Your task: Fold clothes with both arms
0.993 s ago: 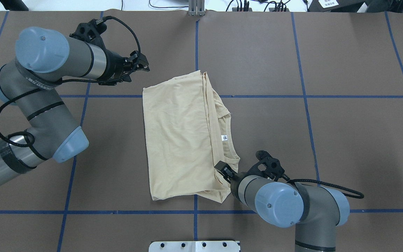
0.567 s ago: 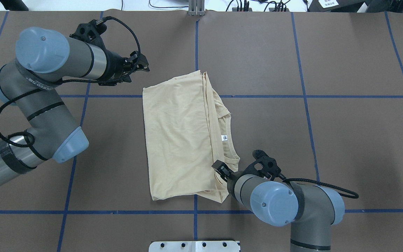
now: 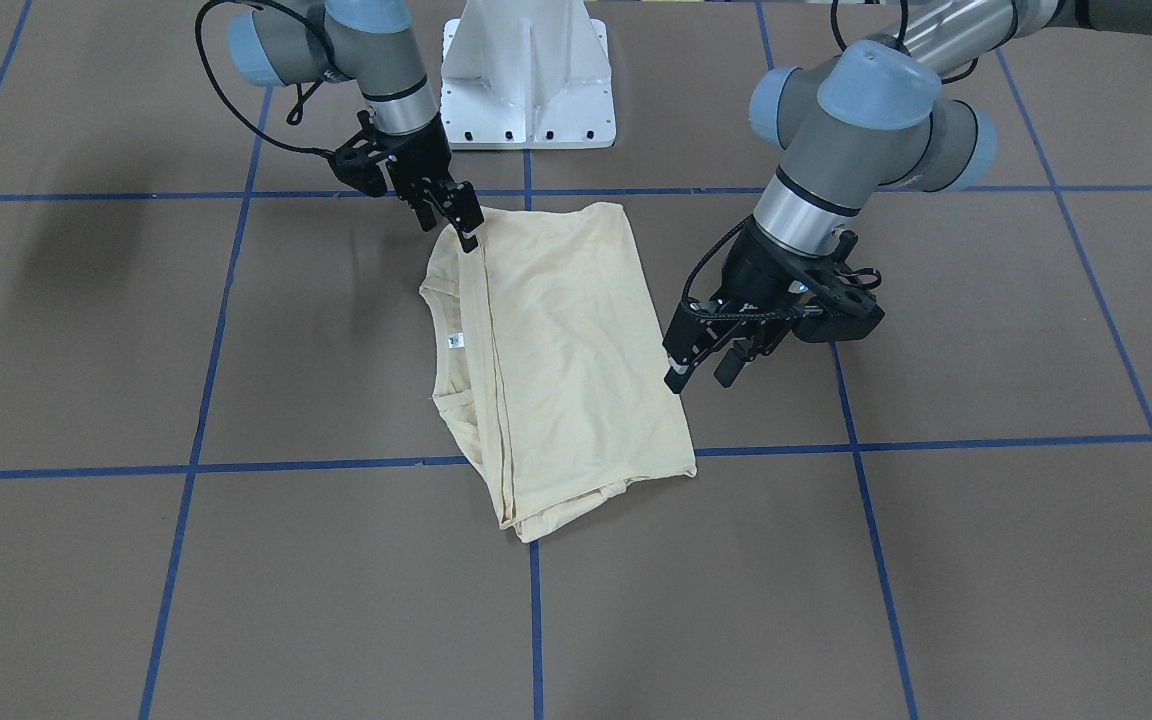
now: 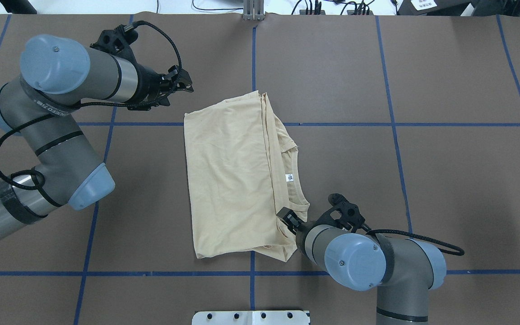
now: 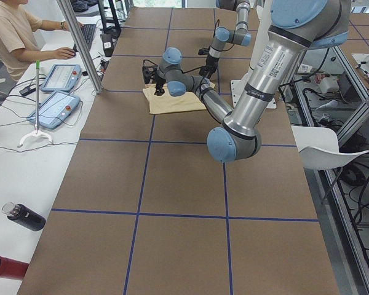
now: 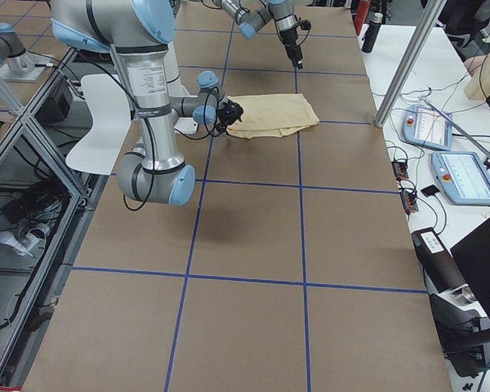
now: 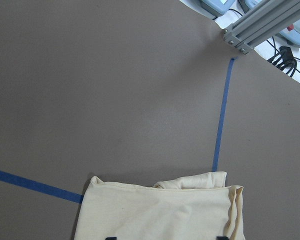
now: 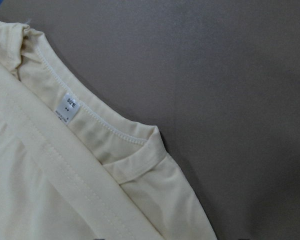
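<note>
The cream-yellow shirt (image 4: 233, 180) lies folded in a tall rectangle mid-table, print hidden, its collar and white neck label (image 4: 289, 177) showing along the right side. In the front-facing view the shirt (image 3: 556, 350) sits between both arms. My right gripper (image 4: 287, 220) is low at the shirt's near right corner by the collar, fingers apart and open; its wrist view shows collar and label (image 8: 67, 107). It hovers at that shoulder corner as the right gripper (image 3: 451, 228). My left gripper (image 4: 183, 84) hangs open off the far left corner, clear of the cloth, also left gripper (image 3: 701, 378).
A brown table cover with blue tape lines (image 4: 391, 124) spreads all round. The white pedestal base (image 3: 526, 80) stands at the near edge. An aluminium post (image 4: 253, 9) rises at the far edge. A person (image 5: 12, 31) sits by control tablets (image 5: 52, 107) beyond it.
My right arm drifted slightly toward the shirt's corner and back a touch. The left arm and the shirt have not moved.
</note>
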Robot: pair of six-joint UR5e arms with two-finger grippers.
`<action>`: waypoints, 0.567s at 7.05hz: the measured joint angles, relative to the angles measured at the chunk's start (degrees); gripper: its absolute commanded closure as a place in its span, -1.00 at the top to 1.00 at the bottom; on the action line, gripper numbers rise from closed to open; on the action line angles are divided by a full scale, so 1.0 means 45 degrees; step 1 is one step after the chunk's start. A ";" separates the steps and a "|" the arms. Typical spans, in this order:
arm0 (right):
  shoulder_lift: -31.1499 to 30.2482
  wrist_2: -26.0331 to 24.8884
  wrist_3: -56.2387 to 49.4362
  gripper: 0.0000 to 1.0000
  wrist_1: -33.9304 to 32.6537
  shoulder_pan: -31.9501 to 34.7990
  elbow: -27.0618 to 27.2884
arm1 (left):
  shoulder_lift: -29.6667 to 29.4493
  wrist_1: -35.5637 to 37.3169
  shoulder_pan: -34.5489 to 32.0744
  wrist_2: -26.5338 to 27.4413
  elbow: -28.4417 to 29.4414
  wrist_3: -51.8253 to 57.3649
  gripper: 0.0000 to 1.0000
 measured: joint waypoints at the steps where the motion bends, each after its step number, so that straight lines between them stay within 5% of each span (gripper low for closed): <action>1: 0.0015 0.0006 0.0000 0.80 0.0008 -0.0004 -0.0035 | -0.0004 0.0006 0.0000 0.0000 -0.0001 -0.0008 0.45; 3: 0.0050 0.0013 0.0001 0.60 0.0027 -0.0012 -0.0143 | -0.0006 0.0010 -0.0012 0.0000 -0.0009 -0.0005 0.45; 4: 0.0075 0.0026 0.0000 -0.25 0.0032 -0.0018 -0.0215 | -0.0006 0.0011 -0.0013 0.0000 -0.0015 -0.0009 0.45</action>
